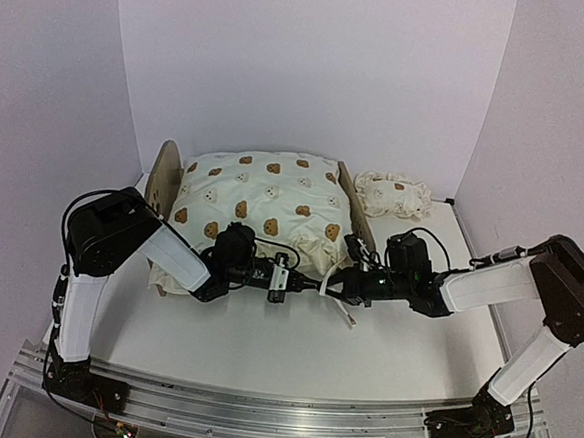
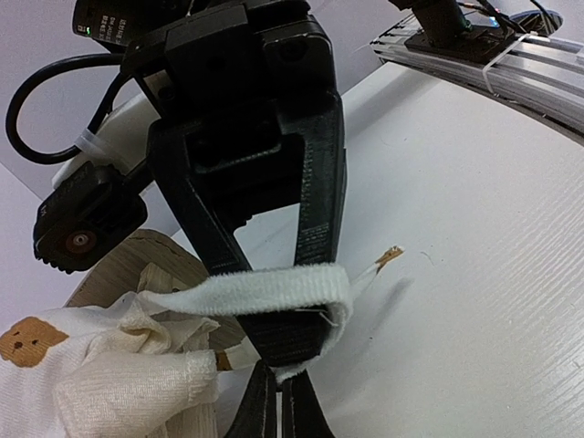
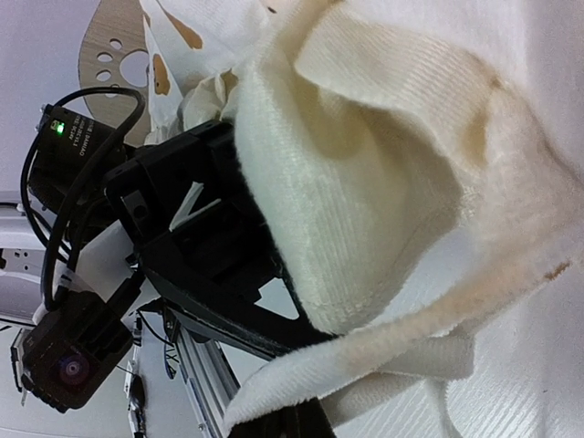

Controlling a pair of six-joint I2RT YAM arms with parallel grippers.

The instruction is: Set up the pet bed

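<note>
The pet bed [image 1: 163, 177] sits at the far middle of the table [image 1: 263, 347], with its rounded wooden headboard on the left. The cream bear-print cushion [image 1: 258, 202] fills the frame and bulges over its near edge. A small matching pillow [image 1: 394, 194] lies on the table just beyond the bed's right end, apart from both arms.

Both grippers meet tip to tip at the bed's near right corner, right against the hanging edge of the cushion. A white tie [image 2: 274, 290] runs from the bunched cushion corner and wraps across the right gripper [image 1: 330, 279]. Its frayed end sticks out loose above the table. In the left wrist view that gripper's fingers come together at the tips under the tie; whether the tie is pinched between them cannot be told.

The left gripper [image 1: 303, 277] reaches in from the left. Its fingers are drawn fully together, and tie fabric sits at their tips.
</note>
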